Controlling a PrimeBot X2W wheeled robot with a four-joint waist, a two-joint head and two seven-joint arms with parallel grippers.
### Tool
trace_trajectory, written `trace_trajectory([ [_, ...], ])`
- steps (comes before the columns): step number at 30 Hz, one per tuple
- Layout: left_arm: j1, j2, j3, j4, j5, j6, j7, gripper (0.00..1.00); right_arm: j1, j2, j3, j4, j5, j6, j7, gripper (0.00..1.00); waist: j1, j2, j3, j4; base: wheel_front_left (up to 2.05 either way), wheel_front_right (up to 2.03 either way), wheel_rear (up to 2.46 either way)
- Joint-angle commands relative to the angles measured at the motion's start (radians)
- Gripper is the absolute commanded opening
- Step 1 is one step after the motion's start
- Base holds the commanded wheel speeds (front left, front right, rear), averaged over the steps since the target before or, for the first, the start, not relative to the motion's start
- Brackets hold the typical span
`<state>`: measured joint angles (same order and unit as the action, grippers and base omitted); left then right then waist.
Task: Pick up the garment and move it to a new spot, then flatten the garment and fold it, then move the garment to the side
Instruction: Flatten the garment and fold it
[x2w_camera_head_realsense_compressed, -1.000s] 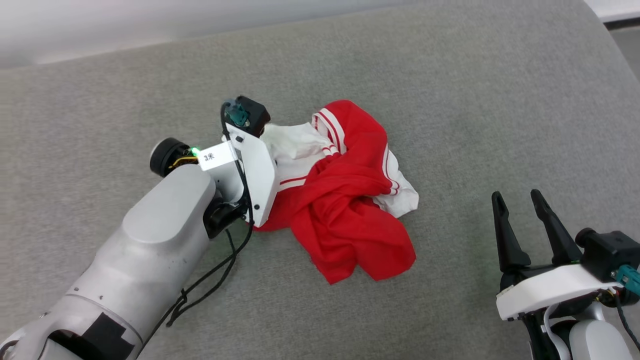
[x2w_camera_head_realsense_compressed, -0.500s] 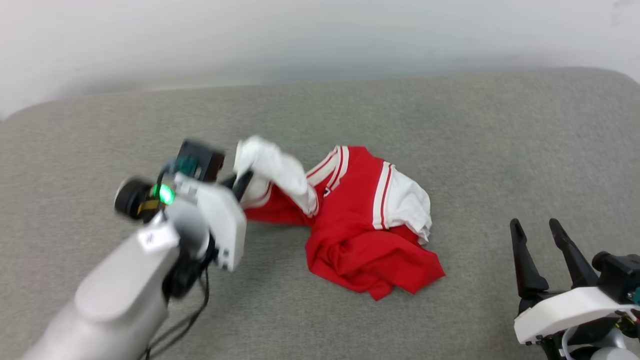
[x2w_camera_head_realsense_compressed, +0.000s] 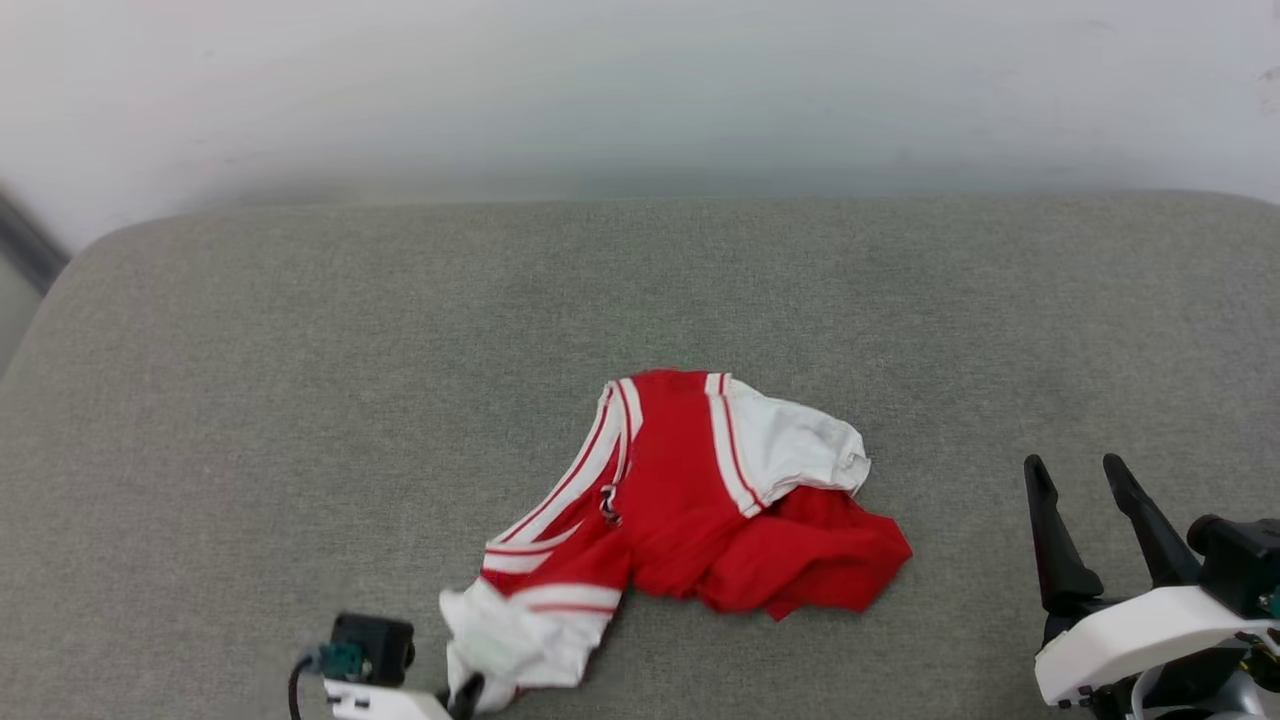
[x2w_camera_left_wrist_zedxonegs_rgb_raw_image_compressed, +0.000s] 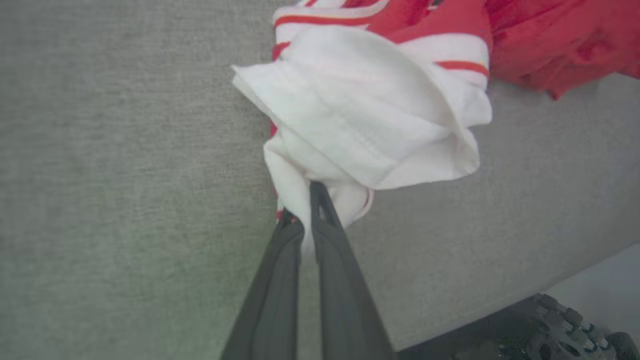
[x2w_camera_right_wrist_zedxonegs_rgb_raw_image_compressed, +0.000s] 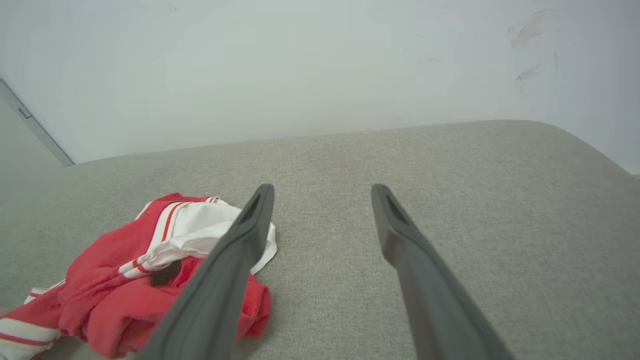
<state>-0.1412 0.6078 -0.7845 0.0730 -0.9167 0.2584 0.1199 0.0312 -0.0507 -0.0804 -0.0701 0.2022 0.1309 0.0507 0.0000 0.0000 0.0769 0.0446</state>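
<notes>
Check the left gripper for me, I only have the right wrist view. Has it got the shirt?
Observer: Yes. In the left wrist view, the left gripper is shut on a white sleeve of the garment.
Operator: Shirt off the cushion?
Observer: No. In the head view its red body lies crumpled on the grey cushion, with the gripped sleeve stretched out toward that view's bottom left.
Operator: Room to pull further that way?
Observer: Probably little. The left wrist view shows the cushion's edge close beside the gripper.
</notes>
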Motion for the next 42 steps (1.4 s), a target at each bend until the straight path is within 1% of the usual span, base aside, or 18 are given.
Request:
trace_trajectory([
  [1,0.029,-0.005,-0.006,0.008,-0.008,0.005,-0.003,0.0,0.008,0.001,0.004,-0.002,-0.002,0.0,0.003,1.0,0.0,0.0,-0.007,-0.003,0.0,0.0,0.0],
  [2,0.041,-0.013,-0.003,0.012,-0.018,0.008,-0.012,0.0,0.01,0.001,0.005,-0.003,-0.003,0.0,0.005,1.0,0.0,0.0,-0.012,-0.005,0.0,0.0,0.0],
  [3,0.054,-0.017,-0.003,0.019,-0.025,0.008,-0.016,0.21,0.012,0.001,0.006,-0.004,-0.003,0.0,0.007,1.0,0.0,0.0,-0.015,-0.006,0.0,0.0,0.0],
  [4,0.065,-0.02,-0.005,0.025,-0.029,0.009,-0.017,0.46,0.016,0.001,0.007,-0.005,-0.003,0.0,0.007,1.0,0.0,0.0,-0.019,-0.008,0.0,0.0,0.0],
  [5,0.071,-0.028,-0.003,0.026,-0.035,0.007,-0.024,1.0,0.018,0.001,0.01,-0.006,-0.002,0.0,0.008,1.0,0.0,0.0,-0.023,-0.01,0.0,0.0,0.0],
  [9,0.061,-0.039,0.025,0.019,-0.017,0.025,-0.09,1.0,0.031,0.001,0.004,-0.014,-0.003,0.0,0.013,1.0,0.0,0.0,-0.041,-0.015,0.0,0.0,0.0],
  [15,0.031,-0.032,0.081,-0.014,0.051,0.079,-0.229,1.0,0.047,0.001,-0.001,-0.018,0.004,0.0,0.02,1.0,0.0,0.0,-0.067,-0.022,0.0,0.0,0.0],
  [18,0.022,-0.027,0.098,-0.04,0.081,0.1,-0.276,1.0,0.055,0.001,-0.005,-0.017,0.009,0.0,0.022,1.0,0.0,0.0,-0.078,-0.027,0.0,0.0,0.0],
  [22,0.014,-0.024,0.128,-0.08,0.119,0.14,-0.332,1.0,0.058,0.001,-0.011,-0.021,0.012,0.0,0.025,1.0,0.0,0.0,-0.085,-0.034,0.0,0.0,0.0],
  [29,0.029,-0.014,0.168,-0.149,0.175,0.199,-0.368,1.0,0.059,0.001,-0.03,-0.029,0.009,0.0,0.028,1.0,0.0,0.0,-0.086,-0.037,0.0,0.0,0.0],
  [35,0.03,-0.005,0.184,-0.182,0.186,0.217,-0.372,1.0,0.038,0.001,-0.068,-0.014,0.024,0.0,0.044,1.0,0.0,0.0,-0.072,-0.023,0.0,0.0,0.0],
  [39,0.013,-0.008,0.204,-0.208,0.197,0.222,-0.377,1.0,-0.011,0.001,-0.096,0.04,0.04,0.0,0.101,1.0,0.0,0.0,-0.041,0.006,0.0,0.0,0.0],
  [42,0.003,-0.016,0.219,-0.223,0.208,0.216,-0.379,1.0,-0.073,0.001,-0.108,0.109,0.051,0.0,0.19,1.0,0.0,0.0,-0.009,0.034,0.0,0.0,0.0],
])
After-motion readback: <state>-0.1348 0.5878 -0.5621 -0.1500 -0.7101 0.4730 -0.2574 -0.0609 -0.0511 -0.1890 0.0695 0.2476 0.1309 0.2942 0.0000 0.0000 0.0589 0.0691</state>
